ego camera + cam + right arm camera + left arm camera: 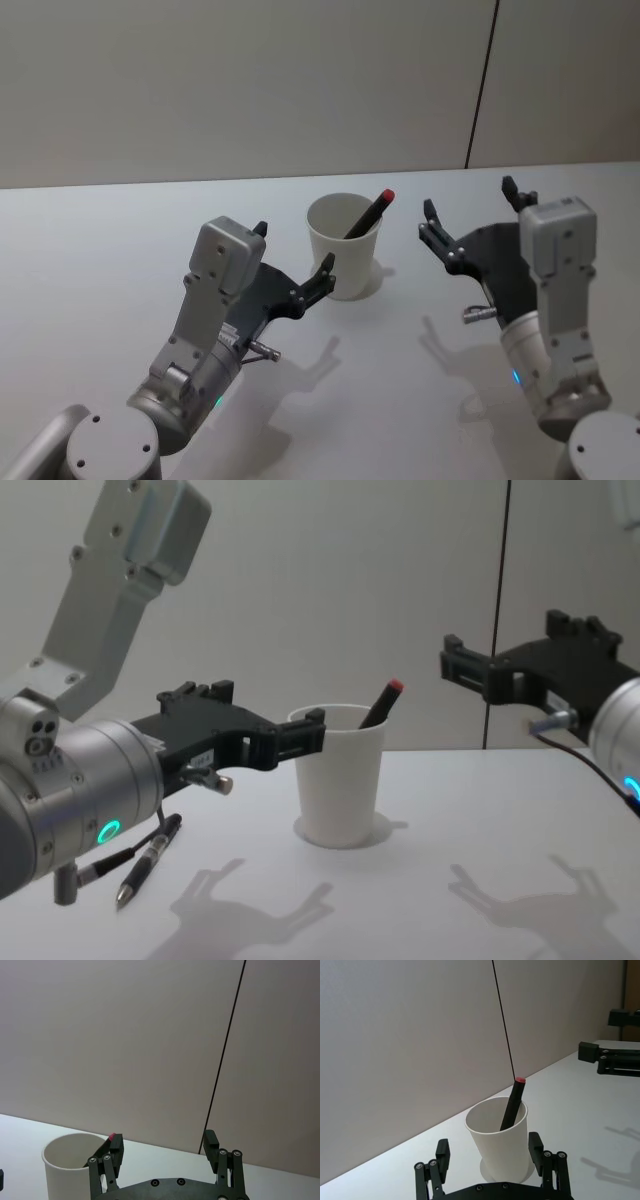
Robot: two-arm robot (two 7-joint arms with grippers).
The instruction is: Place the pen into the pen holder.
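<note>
My left pincer [293, 248] is wide open and holds nothing. It sits just beside the cup [348, 262]. The pen [368, 217] stands in the cup, red end up, leaning on the rim. My right pincer [468, 196] is open and empty too, near the cup's other side. I think the job is done. Next I should pull away slowly and not bump the cup.

2 silver-grey arms [215, 300], black left gripper [295, 246], black right gripper [469, 197], small screws [155, 1182], teal indicator lights [107, 831]
</note>
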